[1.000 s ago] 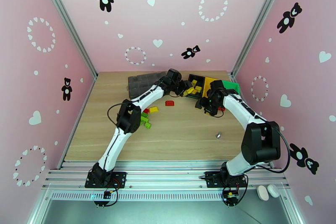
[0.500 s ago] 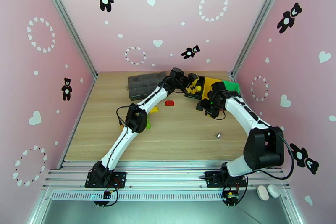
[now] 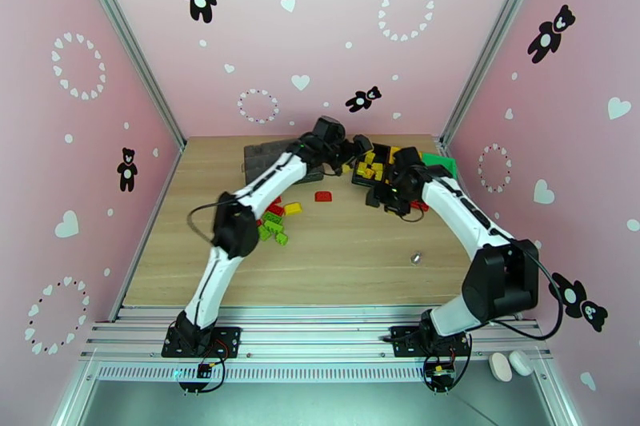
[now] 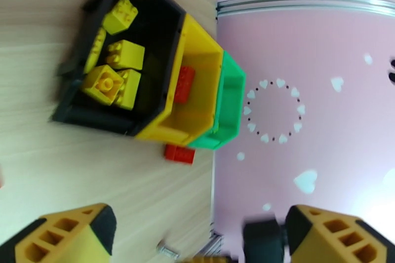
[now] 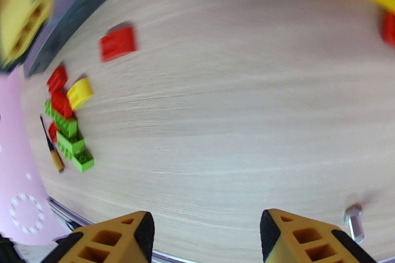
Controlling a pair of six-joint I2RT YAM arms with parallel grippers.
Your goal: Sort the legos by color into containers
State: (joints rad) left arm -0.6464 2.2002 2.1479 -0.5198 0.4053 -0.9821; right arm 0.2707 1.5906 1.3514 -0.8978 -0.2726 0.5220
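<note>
Now my left gripper (image 4: 197, 237) has sprung wide and hangs empty near the containers (image 4: 217, 126). I judge its brick has just dropped among the yellow legos (image 4: 126, 54) in the black bin (image 4: 98, 117). My right gripper (image 5: 207, 234), jaws half spread, holds nothing. Pink walls (image 3: 320, 36) ring the pale wooden table (image 5: 247, 111). Most loose legos (image 5: 69, 135), red, green and yellow, wait well apart from the bins, beside a screwdriver (image 5: 52, 148).

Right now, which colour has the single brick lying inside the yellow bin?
Red. The brick in the yellow bin shows best in the left wrist view.
</note>
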